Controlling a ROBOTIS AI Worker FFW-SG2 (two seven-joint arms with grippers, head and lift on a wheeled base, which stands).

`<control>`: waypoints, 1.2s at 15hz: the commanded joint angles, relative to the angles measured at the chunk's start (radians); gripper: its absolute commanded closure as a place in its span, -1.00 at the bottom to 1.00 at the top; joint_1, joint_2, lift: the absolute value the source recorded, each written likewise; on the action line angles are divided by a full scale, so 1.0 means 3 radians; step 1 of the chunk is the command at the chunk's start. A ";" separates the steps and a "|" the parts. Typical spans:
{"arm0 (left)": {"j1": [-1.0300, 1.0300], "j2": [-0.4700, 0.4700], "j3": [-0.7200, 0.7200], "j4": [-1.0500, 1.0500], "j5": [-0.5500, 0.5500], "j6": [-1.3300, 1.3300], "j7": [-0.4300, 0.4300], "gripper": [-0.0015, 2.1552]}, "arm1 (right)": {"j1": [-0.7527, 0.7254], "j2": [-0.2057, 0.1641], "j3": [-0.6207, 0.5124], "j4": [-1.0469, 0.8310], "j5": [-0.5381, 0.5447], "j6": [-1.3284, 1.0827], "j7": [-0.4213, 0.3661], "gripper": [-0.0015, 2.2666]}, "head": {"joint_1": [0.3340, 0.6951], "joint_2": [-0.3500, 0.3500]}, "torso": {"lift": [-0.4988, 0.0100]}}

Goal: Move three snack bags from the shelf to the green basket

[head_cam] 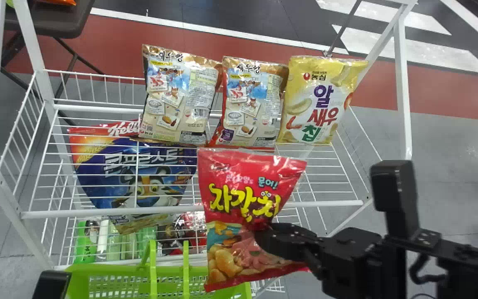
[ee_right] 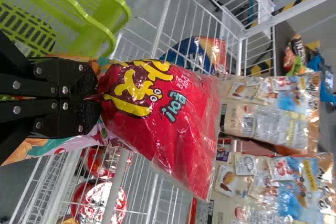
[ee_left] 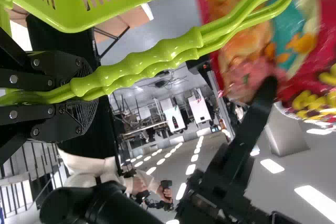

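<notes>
In the head view, a red snack bag (head_cam: pixel 243 187) hangs from the right gripper (head_cam: pixel 270 238), out by the front rail of the white wire shelf (head_cam: pixel 322 204), its lower end covering part of the green basket (head_cam: pixel 75 270) from sight. The right wrist view gives the grip itself: the two fingers are closed tight on the middle of the bag, pinching it into folds, with its top end bulging out past them.

From the left wrist view comes what holds the basket: the left gripper (ee_left: pixel 84 95), clamped around the pair of long green handles (ee_left: pixel 168 51), which run together between its fingers. The bag's printed lower part and a black finger of the other arm are there too, farther off.

The head view also lays out the row on the shelf: two beige snack bags (head_cam: pixel 179 99) (head_cam: pixel 249 104) and, to their right, a yellow snack bag (head_cam: pixel 320 99). A blue cereal bag (head_cam: pixel 139 174) lies lower, behind the wires. The right wrist view adds round red-and-white packs (ee_right: pixel 100 200) below.
</notes>
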 commanded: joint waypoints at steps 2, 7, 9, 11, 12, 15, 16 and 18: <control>0.0012 -0.0008 0.0023 -0.0043 0.0005 -0.0096 0.0029 0.74 | 0.0000 0.0249 -0.0298 -0.0076 0.0002 0.0026 0.0346 0.88 | 1.00 -1.00 | 0.78; 0.0017 -0.0054 0.0064 -0.0074 0.0005 -0.0290 0.0060 0.74 | 0.0343 0.0269 -0.0190 0.0225 0.0083 0.0026 0.0366 0.88 | 1.00 -1.00 | 0.78; 0.0022 -0.0054 0.0069 -0.0099 0.0005 -0.0311 0.0070 0.74 | 0.0425 0.0264 -0.0042 0.0399 0.0160 0.0026 0.0392 0.88 | 1.00 -1.00 | 0.78; 0.0022 -0.0064 0.0064 -0.0109 0.0005 -0.0321 0.0075 0.74 | 0.0460 0.0249 0.0188 0.0578 0.0191 0.0026 0.0412 0.88 | 1.00 -1.00 | 0.78; 0.0022 -0.0064 0.0059 -0.0114 0.0005 -0.0321 0.0075 0.74 | 0.0471 0.0244 0.0382 0.0670 0.0308 0.0026 0.0412 0.88 | 1.00 -1.00 | 0.78; 0.0042 -0.0064 0.0044 -0.0150 0.0000 -0.0311 0.0080 0.74 | 0.0430 0.0193 0.0791 0.0941 0.0477 0.0026 0.0402 0.88 | 1.00 -1.00 | 0.78; 0.0063 -0.0064 0.0039 -0.0166 0.0000 -0.0321 0.0075 0.74 | 0.0404 0.0198 0.0878 0.1023 0.0523 0.0026 0.0402 0.88 | 1.00 -1.00 | 0.78; 0.0104 -0.0064 0.0029 -0.0217 -0.0016 -0.0311 0.0080 0.74 | 0.0322 0.0198 0.0986 0.1233 0.0523 0.0026 0.0407 0.88 | 1.00 -1.00 | 0.78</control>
